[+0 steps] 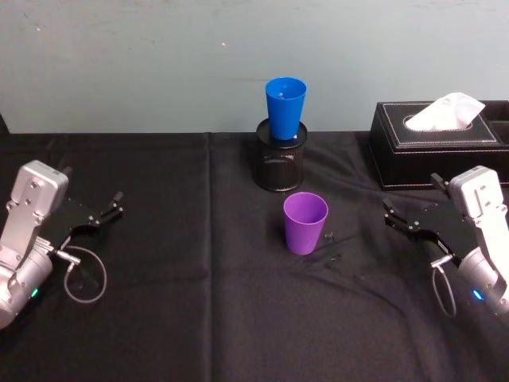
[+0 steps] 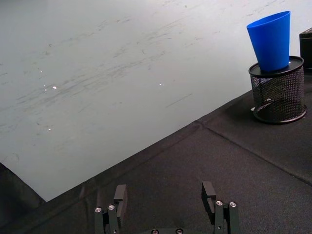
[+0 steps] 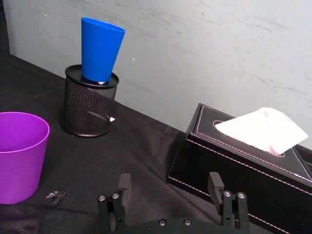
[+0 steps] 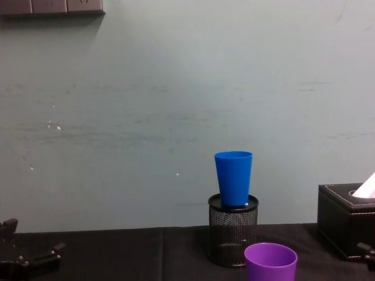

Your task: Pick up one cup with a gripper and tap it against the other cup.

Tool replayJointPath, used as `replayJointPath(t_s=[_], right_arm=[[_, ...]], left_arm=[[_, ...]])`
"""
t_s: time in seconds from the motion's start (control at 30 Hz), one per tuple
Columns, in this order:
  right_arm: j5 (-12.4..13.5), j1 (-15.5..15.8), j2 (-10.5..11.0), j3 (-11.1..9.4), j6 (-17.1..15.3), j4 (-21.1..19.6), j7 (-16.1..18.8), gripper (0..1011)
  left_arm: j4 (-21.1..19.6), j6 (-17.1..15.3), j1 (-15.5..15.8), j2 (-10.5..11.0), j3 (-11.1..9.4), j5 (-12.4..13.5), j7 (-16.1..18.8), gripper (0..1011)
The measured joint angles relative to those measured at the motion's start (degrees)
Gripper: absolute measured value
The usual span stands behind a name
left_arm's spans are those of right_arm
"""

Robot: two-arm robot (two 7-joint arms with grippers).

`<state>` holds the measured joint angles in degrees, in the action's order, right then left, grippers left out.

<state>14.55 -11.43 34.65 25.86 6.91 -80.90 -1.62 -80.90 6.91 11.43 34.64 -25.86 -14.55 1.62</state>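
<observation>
Black cloth table (image 1: 199, 318), pale wall behind. Purple cup (image 1: 305, 223) upright at centre; blue cup (image 1: 285, 107) perched on mesh pen holder (image 1: 280, 163) farther back. Right gripper (image 3: 168, 181) spread, empty, right of purple cup; left gripper (image 2: 164, 190) likewise, parked left. Mid-wall grasp advised; tap kept light, blue cup easily toppled.

The purple cup (image 1: 305, 223) stands upright on the black worktop (image 1: 183, 318) between the left fingers (image 1: 111, 212) and the right fingers (image 1: 395, 221), nearer the right pair and touched by neither. Both pairs are spread, pointing inward. Beyond them, the blue cup (image 1: 285, 107) rests on an upturned mesh pen holder (image 1: 281, 163). A tissue box (image 1: 441, 147) sits just behind the right fingers.
</observation>
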Motion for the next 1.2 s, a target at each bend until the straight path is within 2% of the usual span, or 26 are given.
replayJointPath(t_s=[1.2], right_arm=[[0.0, 0.0, 0.0, 0.0, 0.0, 0.0, 0.0, 1003]], left_arm=[[0.0, 0.0, 0.0, 0.0, 0.0, 0.0, 0.0, 1000]])
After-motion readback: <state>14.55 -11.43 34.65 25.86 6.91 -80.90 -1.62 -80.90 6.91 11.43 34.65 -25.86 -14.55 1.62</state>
